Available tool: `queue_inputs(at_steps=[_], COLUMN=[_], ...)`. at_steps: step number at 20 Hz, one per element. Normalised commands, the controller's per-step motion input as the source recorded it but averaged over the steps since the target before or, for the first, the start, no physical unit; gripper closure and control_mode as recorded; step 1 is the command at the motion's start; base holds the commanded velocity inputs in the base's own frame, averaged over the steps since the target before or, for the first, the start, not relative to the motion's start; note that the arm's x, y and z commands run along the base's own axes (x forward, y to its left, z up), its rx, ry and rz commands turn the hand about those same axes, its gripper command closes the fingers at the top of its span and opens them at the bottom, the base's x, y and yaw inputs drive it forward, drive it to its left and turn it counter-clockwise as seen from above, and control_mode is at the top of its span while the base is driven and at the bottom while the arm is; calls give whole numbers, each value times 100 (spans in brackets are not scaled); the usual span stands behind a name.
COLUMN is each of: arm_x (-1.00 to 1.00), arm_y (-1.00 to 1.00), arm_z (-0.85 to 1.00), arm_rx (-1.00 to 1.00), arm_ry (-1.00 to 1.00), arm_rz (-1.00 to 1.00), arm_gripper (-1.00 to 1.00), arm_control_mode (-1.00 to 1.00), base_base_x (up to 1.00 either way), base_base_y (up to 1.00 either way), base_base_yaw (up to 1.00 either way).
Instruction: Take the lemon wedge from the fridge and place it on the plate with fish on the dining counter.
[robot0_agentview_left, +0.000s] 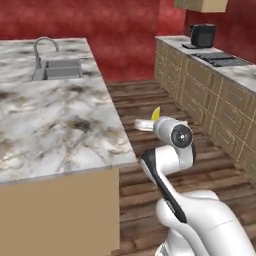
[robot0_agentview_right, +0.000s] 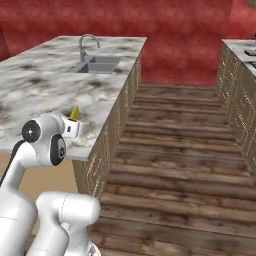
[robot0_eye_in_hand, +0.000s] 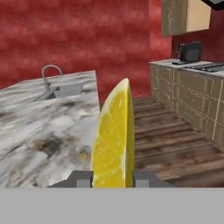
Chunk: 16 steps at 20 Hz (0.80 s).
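Pinching a bright yellow lemon wedge (robot0_eye_in_hand: 113, 138), the gripper (robot0_eye_in_hand: 113, 178) holds it upright between its two dark fingers (robot0_eye_in_hand: 81, 179), which press against the wedge's lower sides, one on each side, so that most of the fruit rises above them. In the hand view the wedge stands tall in the middle, its pale rind edge running up the left side and its wet flesh facing the camera. Behind it, to the left, stretches the dining counter (robot0_eye_in_hand: 39, 131), a marble top veined dark and tan, with a steel sink (robot0_eye_in_hand: 61, 91) and a curved tap (robot0_eye_in_hand: 51, 72) at the far end. To the right lies a dark wood floor (robot0_eye_in_hand: 175, 140), and beyond it a wall counter (robot0_eye_in_hand: 192, 94) with beige drawers against a red wall (robot0_eye_in_hand: 87, 39). In the left base view the white arm (robot0_agentview_left: 175, 165) rises from the lower right, and the wedge (robot0_agentview_left: 156, 113) shows as a small yellow tip just above the hand, over the floor and just beside the long edge of the dining counter (robot0_agentview_left: 55, 125). In the right base view the wedge (robot0_agentview_right: 75, 113) pokes up from the gripper (robot0_agentview_right: 76, 125) in front of the near part of the marble top (robot0_agentview_right: 60, 85), with the sink (robot0_agentview_right: 99, 64) well beyond it.
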Motion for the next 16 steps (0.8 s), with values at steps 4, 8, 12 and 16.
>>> queue_inputs(at_steps=[4, 8, 12, 16], arm_x=[0, 0, 0, 0], arm_y=[0, 0, 0, 0], arm_z=[0, 0, 0, 0], arm_rx=[0, 0, 0, 0], arm_ry=[0, 0, 0, 0], arm_rz=[0, 0, 0, 0], arm_gripper=[100, 100, 100, 100], arm_control_mode=[100, 100, 100, 100], base_base_x=[-57, -27, 27, 100], base_base_y=[-3, 70, 100, 100], base_base_yaw=[75, 55, 6, -3])
